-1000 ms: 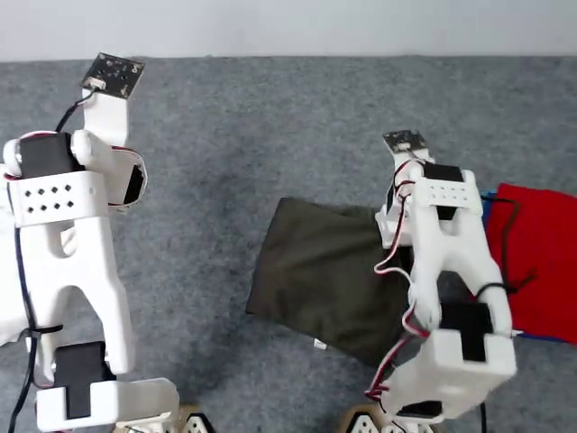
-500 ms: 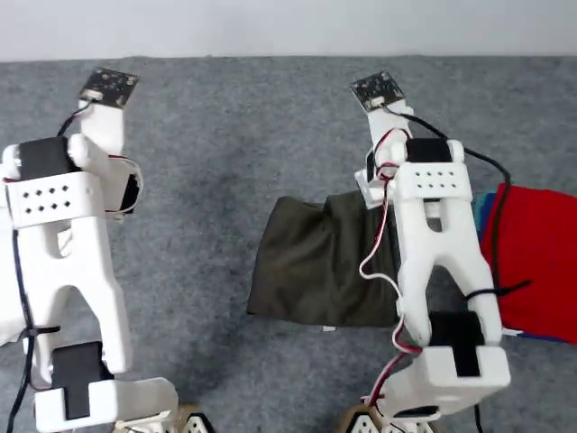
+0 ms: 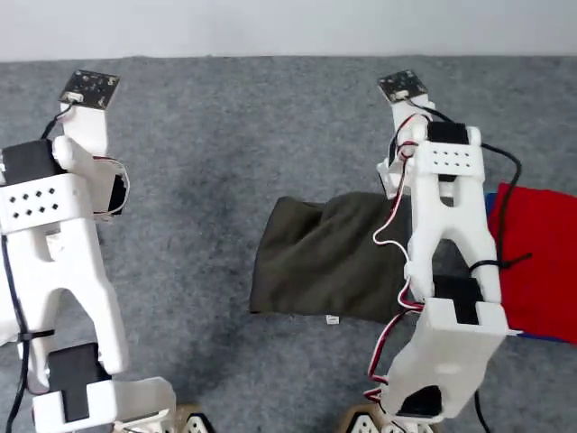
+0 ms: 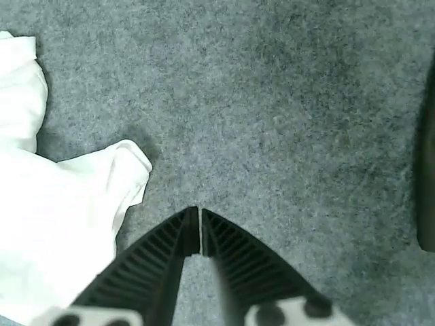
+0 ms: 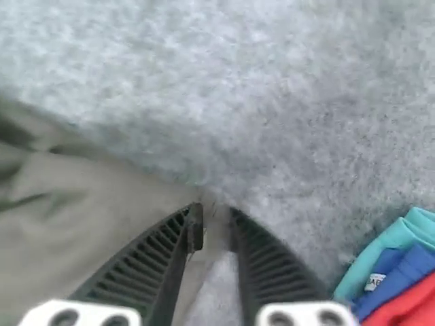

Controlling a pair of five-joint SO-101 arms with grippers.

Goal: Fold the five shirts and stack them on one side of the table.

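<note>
An olive shirt [image 3: 315, 262] lies folded into a wide band at the table's middle. My right gripper [image 5: 214, 221] is at the shirt's far right corner, shut on the olive shirt [image 5: 68, 224] with its edge pinched between the fingers. In the high view the right arm [image 3: 446, 225] covers the shirt's right end. A red shirt [image 3: 536, 262] tops a folded stack at the right, with blue [image 5: 401, 272] and teal [image 5: 380, 255] layers under it. My left gripper [image 4: 200, 227] is shut on nothing above bare mat, beside a crumpled white shirt [image 4: 54, 224].
The grey felt mat [image 3: 225, 126] covers the table. The left arm [image 3: 54, 194] stands at the left side, apart from the olive shirt. Open mat lies between the two arms and along the far edge.
My right arm swung toward the far side with the olive shirt's corner, pulling the near right part up so the shirt became a flatter band. The left arm shifted slightly left.
</note>
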